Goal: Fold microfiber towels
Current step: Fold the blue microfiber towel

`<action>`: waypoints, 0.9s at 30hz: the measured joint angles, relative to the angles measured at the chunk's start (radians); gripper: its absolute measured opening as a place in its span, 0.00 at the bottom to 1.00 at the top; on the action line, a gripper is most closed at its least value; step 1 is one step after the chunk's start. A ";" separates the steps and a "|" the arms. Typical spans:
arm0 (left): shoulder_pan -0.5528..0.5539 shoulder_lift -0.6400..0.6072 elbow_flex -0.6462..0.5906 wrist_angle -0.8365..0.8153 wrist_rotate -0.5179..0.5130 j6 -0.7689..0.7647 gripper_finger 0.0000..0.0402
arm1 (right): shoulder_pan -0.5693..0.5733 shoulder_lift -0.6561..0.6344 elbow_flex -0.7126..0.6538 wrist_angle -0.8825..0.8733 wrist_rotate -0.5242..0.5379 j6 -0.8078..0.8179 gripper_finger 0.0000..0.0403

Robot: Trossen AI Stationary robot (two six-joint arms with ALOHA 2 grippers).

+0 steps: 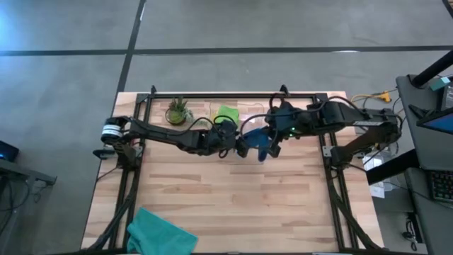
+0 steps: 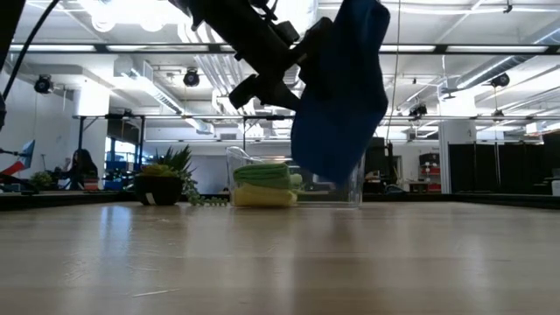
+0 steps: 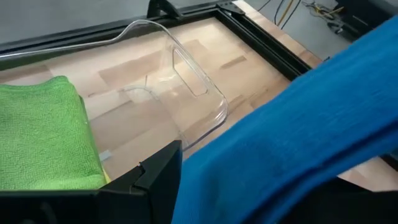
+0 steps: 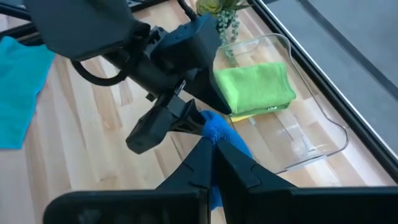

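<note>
The blue towel [image 2: 341, 96] hangs in the air over the table's middle, held by my right gripper alone. My left gripper [image 1: 241, 145] comes from the left and my right gripper [image 1: 269, 140] from the right, and they meet at the towel [image 1: 260, 146]. The lime green towel [image 4: 255, 87] lies folded on the yellow towel [image 2: 262, 196] inside the clear bin [image 3: 199, 93] at the far middle. The teal towel [image 1: 159, 234] lies crumpled on the table at the near left corner. My left gripper is part open at the blue towel's upper part [image 4: 200, 120], seen from the right wrist view. The cloth drapes over its finger [image 3: 149, 180] and hangs below it, clear of the table [image 2: 337, 149]. How many layers it has cannot be told. My right gripper pinches a bunched bit of the blue towel's upper part [image 4: 216, 132] between its two fingertips [image 4: 239, 165], right beside the left gripper's open fingers. The towel hangs slack below, lifted clear of the table.
A small potted plant [image 1: 178, 111] stands at the far left beside the bin. A black frame rail [image 1: 233, 95] runs along the table's far edge. Bare wood [image 1: 241, 198] lies between the arms and the near edge.
</note>
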State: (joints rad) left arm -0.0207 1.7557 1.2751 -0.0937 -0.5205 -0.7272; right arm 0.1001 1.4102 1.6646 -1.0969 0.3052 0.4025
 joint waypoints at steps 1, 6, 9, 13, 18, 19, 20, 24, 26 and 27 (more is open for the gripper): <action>0.000 0.000 0.000 0.000 0.000 0.002 0.47 | 0.000 -0.004 0.000 0.000 -0.004 -0.003 0.02; 0.000 0.000 -0.006 -0.006 0.010 0.072 0.47 | 0.001 -0.034 0.000 -0.006 -0.032 -0.016 0.02; 0.000 0.007 -0.014 0.004 0.061 0.122 0.47 | 0.000 -0.052 0.000 -0.006 -0.059 -0.035 0.02; 0.000 0.011 -0.034 0.004 0.112 0.135 0.47 | 0.001 -0.071 0.000 -0.003 -0.084 -0.044 0.02; 0.000 0.011 -0.059 -0.009 0.136 0.158 0.44 | 0.002 -0.086 0.000 0.001 -0.129 -0.045 0.02; 0.000 0.011 -0.059 -0.006 0.149 0.167 0.42 | 0.005 -0.089 0.000 0.001 -0.131 -0.045 0.02; 0.000 0.011 -0.060 -0.001 0.154 0.179 0.39 | 0.008 -0.090 0.000 0.001 -0.131 -0.047 0.02; 0.000 0.010 -0.083 -0.007 0.175 0.195 0.25 | 0.022 -0.096 0.000 -0.003 -0.141 -0.066 0.02; 0.000 0.003 -0.094 -0.021 0.209 0.218 0.14 | 0.023 -0.096 0.000 -0.025 -0.165 -0.080 0.02; 0.000 -0.004 -0.097 -0.039 0.226 0.232 0.09 | 0.023 -0.096 0.000 -0.043 -0.177 -0.087 0.02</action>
State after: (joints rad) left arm -0.0204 1.7521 1.1783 -0.1326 -0.2940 -0.4957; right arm 0.1226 1.3144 1.6646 -1.1401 0.1279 0.3159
